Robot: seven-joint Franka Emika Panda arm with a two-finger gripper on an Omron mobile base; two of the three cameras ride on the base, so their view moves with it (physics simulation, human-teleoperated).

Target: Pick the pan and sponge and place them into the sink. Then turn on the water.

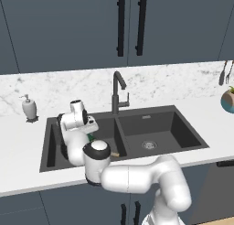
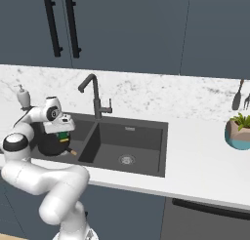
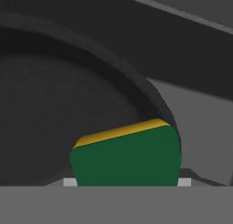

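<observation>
My gripper (image 1: 91,133) hangs low over the left basin of the dark grey sink (image 1: 188,128), shut on the sponge (image 3: 127,157). The sponge's green face and yellow edge fill the space between the fingertips, and a bit of its green also peeks out under the hand (image 2: 62,135). The black pan (image 2: 49,145) lies in that left basin right beneath it, and its round rim (image 3: 136,86) curves behind the sponge. The pan's wooden handle (image 1: 114,153) points toward the divider. No water comes from the faucet (image 1: 118,93).
A white soap dispenser (image 1: 29,107) stands on the marble counter left of the sink. A potted plant (image 2: 239,131) and hanging utensils (image 2: 238,97) are at the far right. The right basin has a metal drain (image 1: 149,145). Dark cabinets hang above.
</observation>
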